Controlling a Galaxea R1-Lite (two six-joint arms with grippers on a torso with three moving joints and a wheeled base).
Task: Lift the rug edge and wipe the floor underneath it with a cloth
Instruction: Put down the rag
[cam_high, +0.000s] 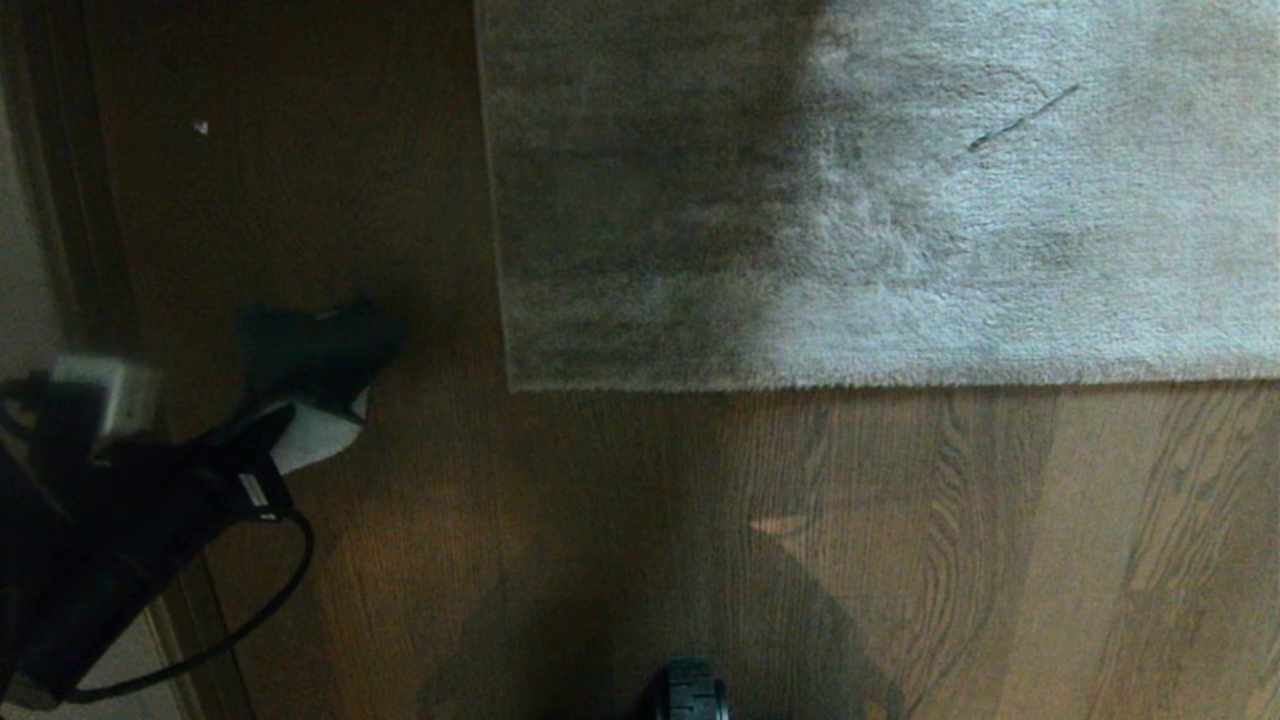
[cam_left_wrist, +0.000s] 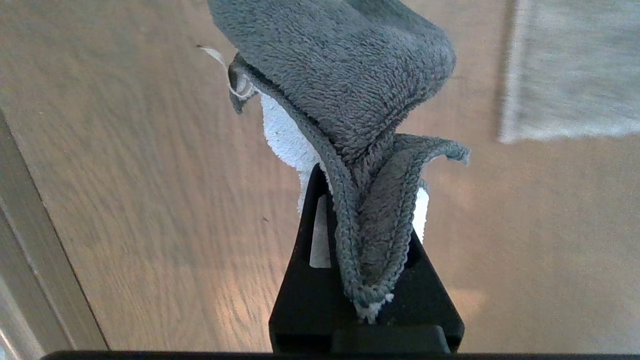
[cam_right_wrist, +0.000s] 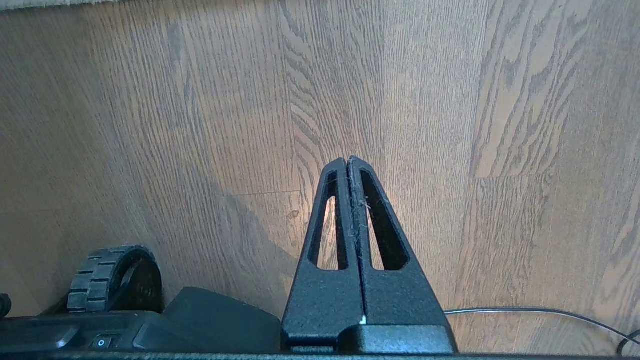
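Brown plank floor (cam_high: 900, 560), rug edge (cam_high: 900, 383) lying flat on it. Left gripper (cam_left_wrist: 367, 175) clamped on cloth (cam_left_wrist: 350, 90), left of rug. Right gripper (cam_right_wrist: 347, 162) closed, empty, above floor.

Floor (cam_high: 900, 540) brown, wavy wood-grain pattern, planks lighter toward the robot's right. Rug (cam_high: 1000, 220) pale grey-beige, short pile, darker and shadowed on its left half, one thin dark streak (cam_high: 1022, 120) on it. Cloth (cam_left_wrist: 350, 85) dark grey-green terry one face, white the other. Both grippers matte black: left gripper (cam_left_wrist: 367, 180), right gripper (cam_right_wrist: 347, 162). Wheel (cam_right_wrist: 112, 277) black, ribbed tread.
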